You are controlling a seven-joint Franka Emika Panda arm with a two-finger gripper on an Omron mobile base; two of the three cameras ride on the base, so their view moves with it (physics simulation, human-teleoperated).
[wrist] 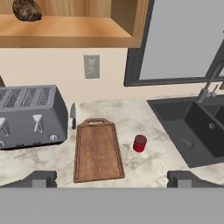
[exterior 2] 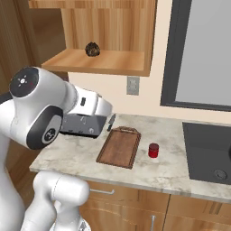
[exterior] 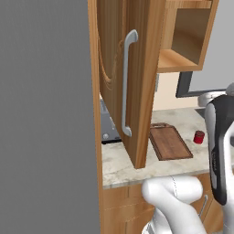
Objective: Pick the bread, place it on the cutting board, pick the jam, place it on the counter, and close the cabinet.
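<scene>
beige marbled bench [wrist: 144,168]; dark reddish-brown, grained cutting board [wrist: 97,151] ahead of the jaws; red jam [wrist: 139,143] with a darker top; dark brown, seemingly speckled bread [wrist: 27,10]; grey toaster [wrist: 28,116]; light brown cabinet [exterior: 137,68], grey handle.

The bread [exterior 2: 92,49] sits on the shelf inside the open cabinet [exterior 2: 103,61], above the counter [exterior 2: 167,173]. On the counter the cutting board [wrist: 97,151] lies between the toaster [wrist: 27,116] on its left and the jam [wrist: 139,143] on its right. A knife [wrist: 72,116] stands just beside the toaster, and the sink [wrist: 192,129] is set into the counter to the right of the jam.
</scene>
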